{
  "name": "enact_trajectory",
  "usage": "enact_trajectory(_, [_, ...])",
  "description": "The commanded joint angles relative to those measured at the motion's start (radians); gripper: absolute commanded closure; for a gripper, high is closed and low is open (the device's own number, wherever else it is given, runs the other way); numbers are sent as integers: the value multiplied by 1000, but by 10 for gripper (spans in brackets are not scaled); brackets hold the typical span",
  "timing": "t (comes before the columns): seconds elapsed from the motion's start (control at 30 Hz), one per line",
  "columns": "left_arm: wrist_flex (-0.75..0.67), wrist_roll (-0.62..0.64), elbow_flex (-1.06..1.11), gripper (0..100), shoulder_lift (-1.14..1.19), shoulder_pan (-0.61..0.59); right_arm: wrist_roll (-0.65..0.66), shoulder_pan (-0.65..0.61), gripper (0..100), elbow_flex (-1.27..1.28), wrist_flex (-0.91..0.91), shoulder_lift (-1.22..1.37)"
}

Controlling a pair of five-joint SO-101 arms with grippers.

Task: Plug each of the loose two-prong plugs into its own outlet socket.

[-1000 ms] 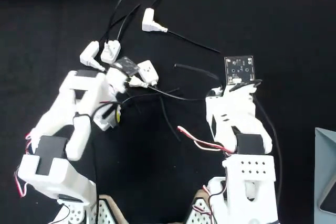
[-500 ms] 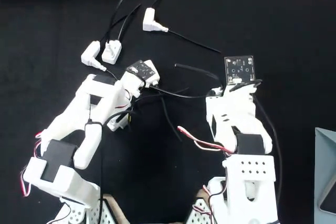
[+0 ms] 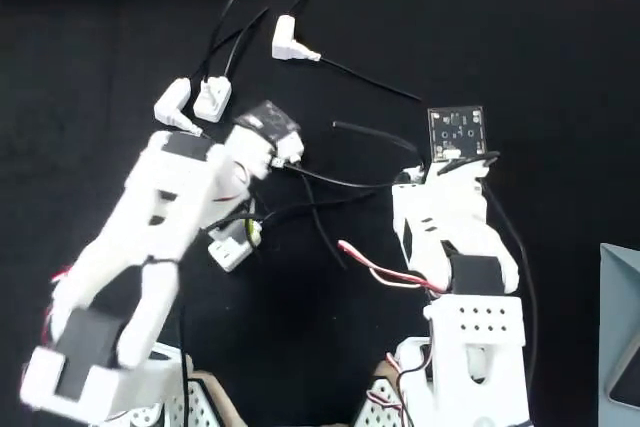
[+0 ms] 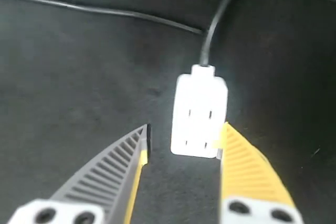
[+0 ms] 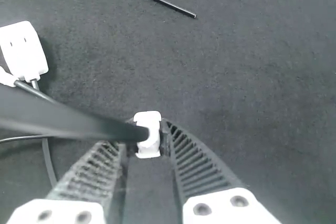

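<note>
Over the last second my left arm has moved up and a little to the right, and its wrist now sits over the white outlet socket [image 3: 291, 148] left of centre. The socket itself has shifted a little to the right and nearer to me. In the left wrist view the left gripper [image 4: 184, 132] is spread wide, one finger on each side of the socket's near end. The yellow one is just beside the casing and the grey one is a little apart from it, so nothing is gripped yet. The socket's slots face up and its cord runs off the far end.

My right arm has not moved. The right gripper [image 5: 146, 129] is pinching a small white plug [image 5: 147, 123] at its tips, and the plug's black cable [image 5: 63, 121] trails off to the left. I can't see the prongs from here.

I read this as the left side being lined up to clamp the socket and steady it. After that, the right arm can carry its plug across the gap and push it in. Three more white cord ends [image 3: 210, 99] lie further back on the left, still unpaired, so most of the job remains.
</note>
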Motion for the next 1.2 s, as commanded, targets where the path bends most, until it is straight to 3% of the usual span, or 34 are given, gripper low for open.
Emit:
enact_trajectory(0.0, [14, -3, 8, 781, -169, -64, 9, -14, 985, -22, -6, -10])
enact_trajectory(0.2, [8, 3, 61, 748, -301, -248, 0, -133, 985, -82, 112, -16])
enact_trajectory(0.43, [3, 0, 188, 913, -500, -484, -51, -400, 985, -104, 140, -10])
enact_trajectory(0.6, [-117, 9, 377, 970, -654, -595, -80, -597, 986, -116, 132, -7])
enact_trajectory(0.97, [-408, 367, 734, 967, -868, -754, -152, -827, 986, -309, 66, 366])
enact_trajectory(1.17, [-433, 390, 769, 964, -908, -828, -147, -876, 986, -312, -94, 533])
